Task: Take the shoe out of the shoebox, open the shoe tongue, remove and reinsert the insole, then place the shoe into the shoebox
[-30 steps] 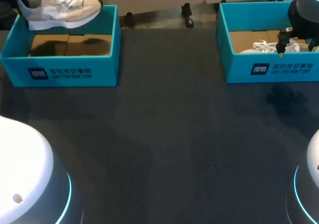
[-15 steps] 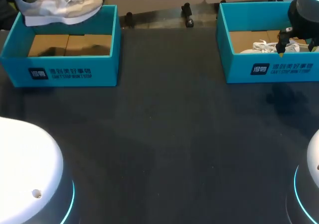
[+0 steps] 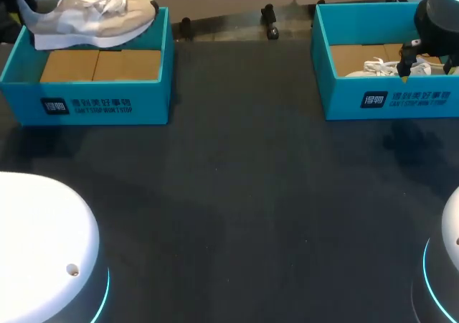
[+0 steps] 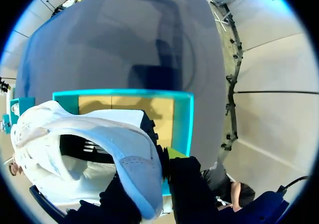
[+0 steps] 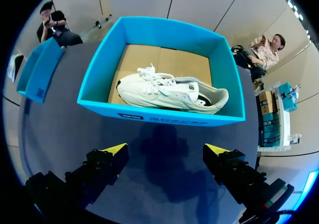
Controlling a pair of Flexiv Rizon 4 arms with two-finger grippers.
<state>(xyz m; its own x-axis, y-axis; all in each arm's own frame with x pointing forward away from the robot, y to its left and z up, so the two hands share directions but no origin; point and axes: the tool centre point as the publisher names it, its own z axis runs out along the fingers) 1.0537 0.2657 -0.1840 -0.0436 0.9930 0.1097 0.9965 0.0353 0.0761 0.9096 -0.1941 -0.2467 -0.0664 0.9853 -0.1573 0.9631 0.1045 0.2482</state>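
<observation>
Head view: the beige and white mesh sneaker (image 3: 86, 14) hangs at eleven o'clock above the teal cardboard shoebox (image 3: 93, 106), long axis nine to three, toe at three; left wrist view: the left gripper (image 4: 157, 171) is clenched on its heel collar; right wrist view: the right gripper (image 5: 165, 152) is released, another white sneaker (image 5: 172, 92) lying at its twelve o'clock.

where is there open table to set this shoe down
The widest bare stretch is the dark table between the left shoebox and the right shoebox. Also free: the left shoebox's cardboard floor, below the lifted shoe in the left hand. Crowded: the right shoebox, holding the second shoe, right hand open before it.
</observation>
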